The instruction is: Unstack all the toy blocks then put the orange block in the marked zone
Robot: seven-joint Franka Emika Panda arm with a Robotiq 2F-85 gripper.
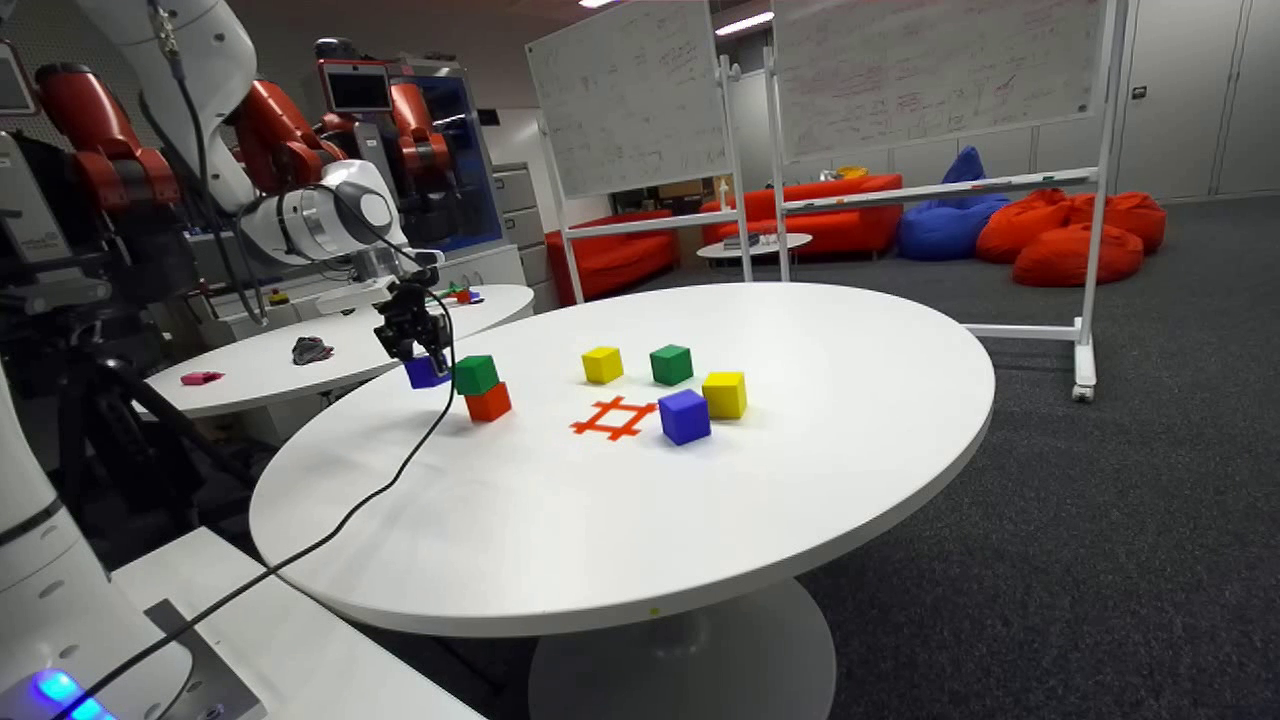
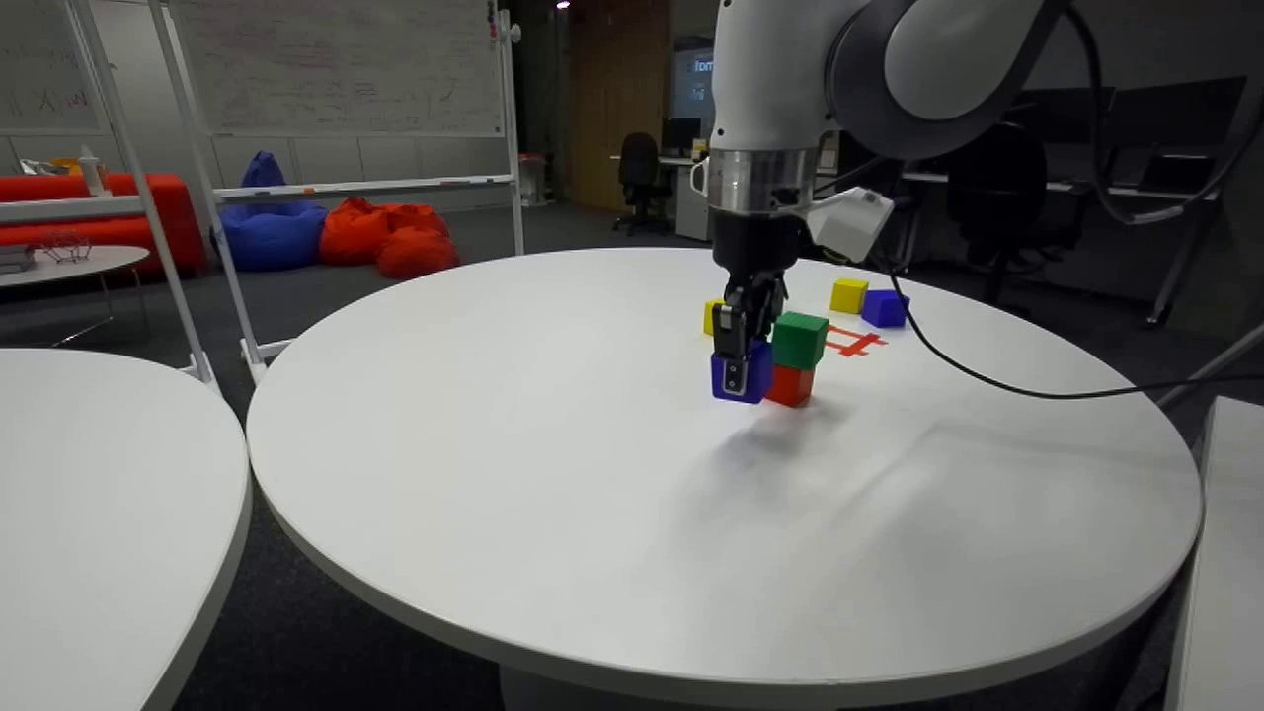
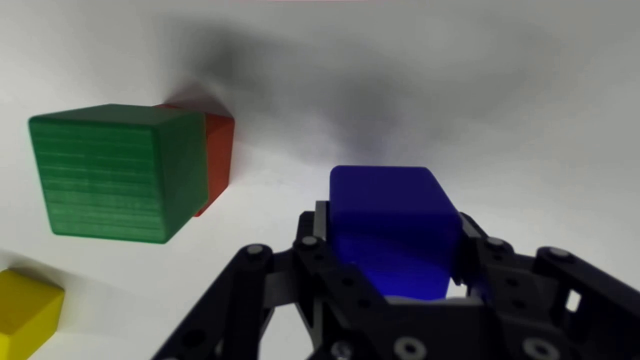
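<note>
AFAICT, blue blk (image 3: 390,200) in grpr (image 3: 394,245), aloft.

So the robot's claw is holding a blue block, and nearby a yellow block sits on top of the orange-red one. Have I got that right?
Not quite: a green block, not a yellow one, sits on top of the orange-red block, as both exterior views show. The rest is right: nearby, as the wrist view shows, the gripper holds a blue block.
</note>
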